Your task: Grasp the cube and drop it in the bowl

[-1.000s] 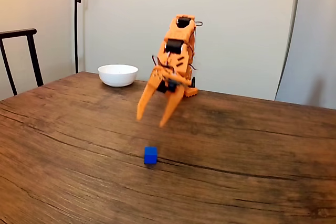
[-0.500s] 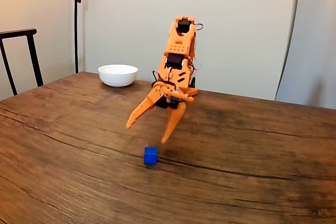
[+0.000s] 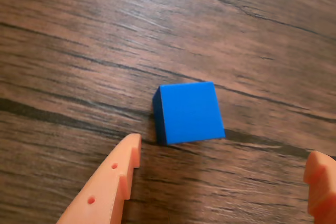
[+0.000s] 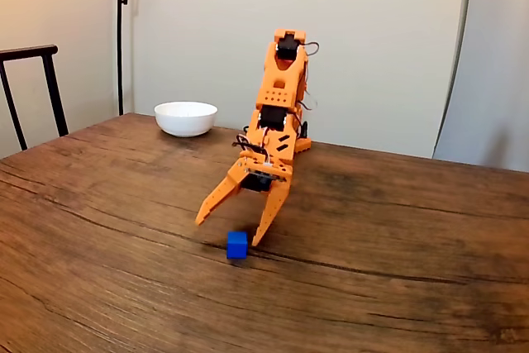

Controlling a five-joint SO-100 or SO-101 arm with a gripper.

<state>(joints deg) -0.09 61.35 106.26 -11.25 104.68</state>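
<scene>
Orange two-finger hand [image 4: 230, 232] spread wide above small bright-blue cube [image 3: 189, 113]; nudge toward twelve o'clock in wrist view, straddle, then clench.

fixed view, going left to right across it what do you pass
chair → lamp pole → bowl → gripper, open, with the cube on the table just below its fingertips → curtain

A home: wooden dining table [image 4: 397, 229], chair [image 4: 33, 88], floor lamp [image 4: 122, 31]
</scene>
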